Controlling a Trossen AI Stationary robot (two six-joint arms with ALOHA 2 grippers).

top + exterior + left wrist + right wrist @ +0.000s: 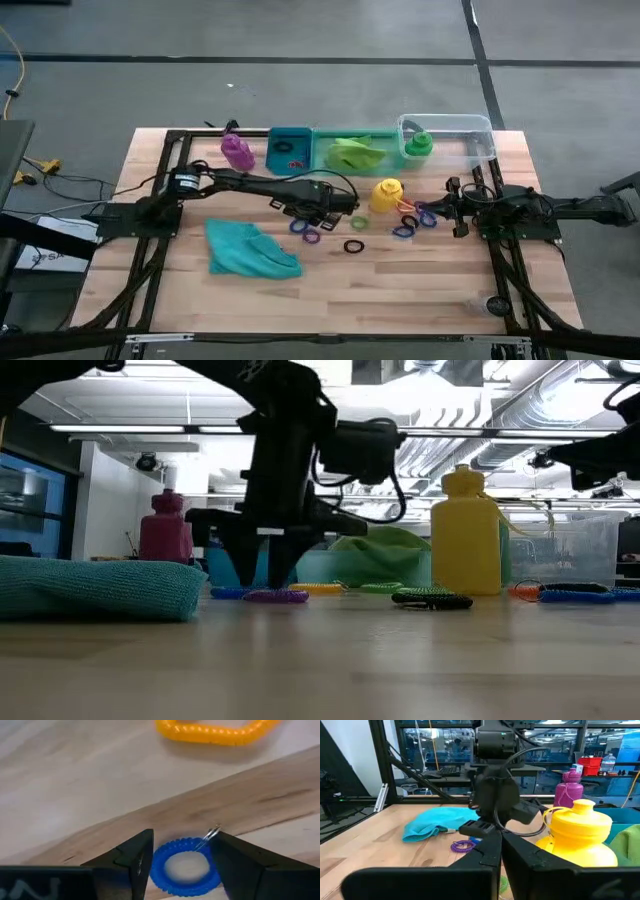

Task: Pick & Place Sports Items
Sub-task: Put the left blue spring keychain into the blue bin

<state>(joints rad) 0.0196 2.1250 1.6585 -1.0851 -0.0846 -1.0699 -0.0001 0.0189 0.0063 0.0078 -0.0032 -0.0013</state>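
Upper centre, left to right: the blue bin (291,149) holds small rings, the green bin (345,153) the lime-green cloth (356,152), the clear bin (470,137) the green bottle (418,145). At mid-frame the left gripper (178,865), jaws part-open, straddles a blue ring (184,873) on the table; the right gripper (452,209) sits closed at right.

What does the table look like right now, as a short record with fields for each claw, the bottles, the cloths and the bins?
left claw: left claw down at the table, fingers either side of a blue ring, not clamped on it
right claw: right claw shut, holding nothing, near the right-side rings
bottles: purple bottle on the table; yellow bottle on the table; green bottle in the clear bin
cloths: teal cloth on the table; lime-green cloth in the green bin
blue bin: blue bin with small items inside
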